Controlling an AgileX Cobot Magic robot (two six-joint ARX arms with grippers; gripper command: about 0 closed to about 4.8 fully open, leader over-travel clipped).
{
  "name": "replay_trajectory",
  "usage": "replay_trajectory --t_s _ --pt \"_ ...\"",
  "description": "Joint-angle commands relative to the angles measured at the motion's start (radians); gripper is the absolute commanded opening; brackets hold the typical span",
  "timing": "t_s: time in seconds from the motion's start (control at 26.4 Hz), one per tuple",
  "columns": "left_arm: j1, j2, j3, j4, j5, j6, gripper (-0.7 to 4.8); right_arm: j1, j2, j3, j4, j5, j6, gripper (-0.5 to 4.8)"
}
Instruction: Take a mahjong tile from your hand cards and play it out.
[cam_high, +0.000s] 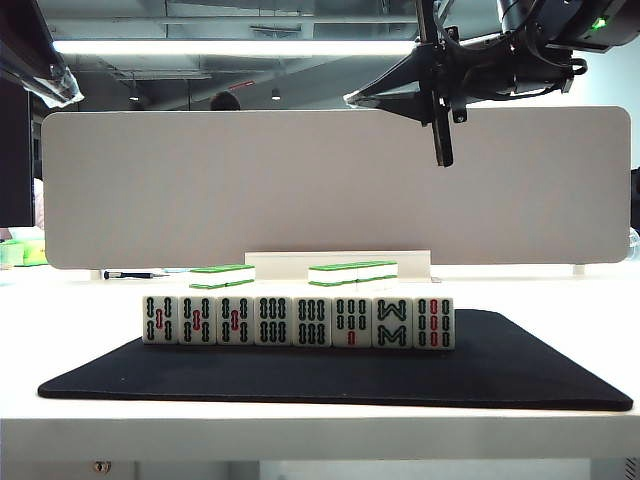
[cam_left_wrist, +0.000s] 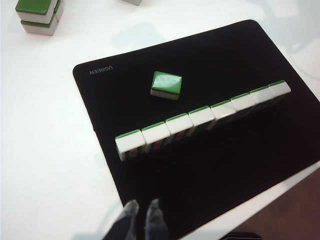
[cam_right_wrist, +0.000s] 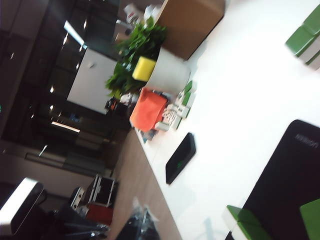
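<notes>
The tile (cam_left_wrist: 166, 84) lies flat on its own, green back up, just behind the row (cam_left_wrist: 202, 117) on the side away from the tile faces. Its face is hidden, so we cannot confirm its mark. We judge it to be the played tile, set apart from the row so it reads as discarded.

The row stands upright in a straight line of eight tiles, touching side to side, so the faces show only toward the front. From in front of the row, the lone tile is hidden behind it.

The left gripper (cam_left_wrist: 142, 220) hovers in front of the row, above the mat's (cam_left_wrist: 225, 60) near edge. It is empty, with its fingers close and a thin gap between them. It is all but fully closed.

The right gripper (cam_high: 443, 140) hangs high above the row's right end, pressed together and holding nothing.

Behind the row, bare mat surrounds the lone tile on every side. Stacks (cam_left_wrist: 37, 15) of green-backed tiles sit on the white table (cam_left_wrist: 45, 150), well behind the row and off the mat. In front of the row, the mat ends close to the table edge, which leaves less room.
</notes>
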Motion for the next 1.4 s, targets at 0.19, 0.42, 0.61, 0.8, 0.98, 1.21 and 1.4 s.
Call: replay_trajectory --t_s 0.19,0.42,0.61,0.8,0.98,1.21,1.4 --pt "0.002 -0.001 0.006 0.005 0.000 0.001 0.30 0.001 -0.003 0.002 0.014 0.003 -0.003 -0.01" --pt "0.002 -0.001 0.006 0.005 0.000 0.001 0.30 0.001 -0.003 0.002 0.014 0.002 -0.003 -0.01" --pt "0.002 -0.001 0.006 0.005 0.000 0.001 0.30 -0.006 -0.003 0.002 0.010 0.006 -0.138 -0.01" --pt "0.002 -0.001 0.006 0.005 0.000 0.001 0.29 -0.010 -0.033 -0.010 -0.029 0.066 -0.317 -0.01" --pt "0.002 -0.001 0.006 0.005 -0.001 0.001 0.30 -0.010 -0.087 -0.029 -0.179 0.259 -0.468 -0.01" --pt "0.002 -0.001 0.006 0.005 -0.001 0.001 0.30 -0.010 -0.174 -0.037 -0.402 0.524 -0.669 -0.01" --pt "0.002 -0.001 0.006 0.005 -0.001 0.001 0.30 -0.015 -0.262 -0.119 -0.404 0.684 -0.729 -0.01"
